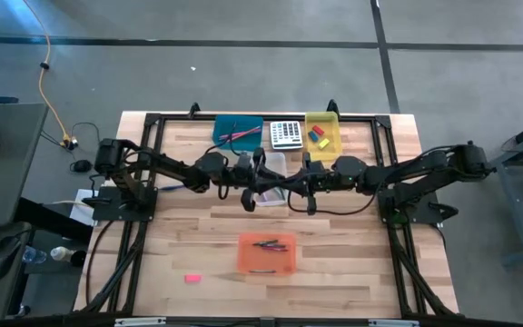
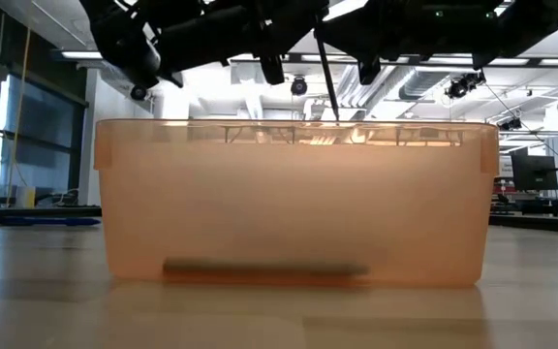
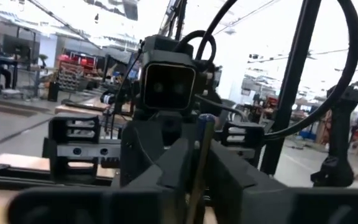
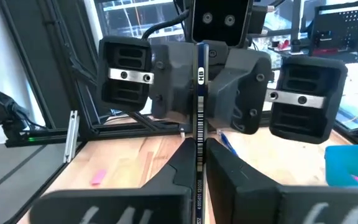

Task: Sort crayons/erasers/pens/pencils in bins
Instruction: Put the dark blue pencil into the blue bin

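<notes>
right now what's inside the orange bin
The orange bin holds a few thin dark sticks, seen from above. The low view shows one lying along its floor; what kind they are can't be told.

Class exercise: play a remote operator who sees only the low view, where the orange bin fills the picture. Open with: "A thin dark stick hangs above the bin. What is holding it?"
Observer: The right gripper is shut on it. It is a dark pencil marked HB.
Operator: Where is the left arm?
Observer: The left gripper meets the right one head-on at that same pencil, mid-table above the clear bin.
Operator: What is inside the orange bin?
Observer: From above, the orange bin holds a few thin sticks.
Operator: Anything loose?
Observer: A small pink piece lies on the table to the left of the orange bin.
</notes>
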### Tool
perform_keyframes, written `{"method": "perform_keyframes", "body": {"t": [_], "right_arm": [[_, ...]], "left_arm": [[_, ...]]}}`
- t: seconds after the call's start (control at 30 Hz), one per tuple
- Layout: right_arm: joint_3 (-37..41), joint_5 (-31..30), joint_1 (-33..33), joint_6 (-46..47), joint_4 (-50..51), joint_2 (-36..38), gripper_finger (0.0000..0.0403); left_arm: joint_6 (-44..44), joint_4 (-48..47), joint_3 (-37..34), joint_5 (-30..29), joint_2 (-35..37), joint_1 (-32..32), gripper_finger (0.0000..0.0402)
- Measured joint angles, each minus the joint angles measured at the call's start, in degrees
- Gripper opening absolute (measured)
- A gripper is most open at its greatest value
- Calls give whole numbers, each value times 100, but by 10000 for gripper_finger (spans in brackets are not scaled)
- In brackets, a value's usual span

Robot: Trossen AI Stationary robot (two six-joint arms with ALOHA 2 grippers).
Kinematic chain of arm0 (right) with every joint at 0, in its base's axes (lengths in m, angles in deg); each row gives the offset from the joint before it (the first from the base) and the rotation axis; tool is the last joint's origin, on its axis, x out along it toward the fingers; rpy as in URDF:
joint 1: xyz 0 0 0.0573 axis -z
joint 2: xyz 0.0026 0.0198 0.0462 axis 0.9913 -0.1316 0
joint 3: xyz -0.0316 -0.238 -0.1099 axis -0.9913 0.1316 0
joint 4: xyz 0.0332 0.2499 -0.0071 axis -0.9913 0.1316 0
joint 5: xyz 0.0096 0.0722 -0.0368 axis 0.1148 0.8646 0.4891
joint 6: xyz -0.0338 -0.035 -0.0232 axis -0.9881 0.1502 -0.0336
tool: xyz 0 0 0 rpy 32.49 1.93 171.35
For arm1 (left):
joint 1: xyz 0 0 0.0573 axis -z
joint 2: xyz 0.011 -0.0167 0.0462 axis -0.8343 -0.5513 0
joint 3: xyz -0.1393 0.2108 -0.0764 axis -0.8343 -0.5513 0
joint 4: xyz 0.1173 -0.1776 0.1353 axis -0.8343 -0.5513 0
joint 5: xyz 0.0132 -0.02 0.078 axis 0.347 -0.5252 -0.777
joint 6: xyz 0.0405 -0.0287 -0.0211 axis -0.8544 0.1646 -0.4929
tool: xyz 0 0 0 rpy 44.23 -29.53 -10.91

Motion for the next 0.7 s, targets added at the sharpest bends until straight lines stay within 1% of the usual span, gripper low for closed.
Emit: {"method": "perform_keyframes", "body": {"t": [0.07,0.1,0.2,0.33,0.43,0.5,0.63,0.7], "right_arm": [[0,-9,-3,-2,14,0,11],[0,-21,-7,-28,28,0,14],[0,-124,-2,-156,100,0,31],[0,-349,-2,-158,210,7,77],[0,-676,-2,-154,403,15,115],[0,-993,0,-152,492,15,140],[0,-1763,0,-152,686,15,183],[0,-1940,0,-160,783,15,198]], "left_arm": [[-130,-30,0,49,0,-7,19],[-190,-33,0,120,0,-24,12],[-260,-62,-2,217,6,-107,11],[-312,-65,26,435,46,-257,5],[-311,-266,28,663,131,-445,4],[-416,-438,35,691,249,-564,4],[-766,-1241,34,759,613,-839,3],[-1025,-1773,35,757,862,-993,3]]}}
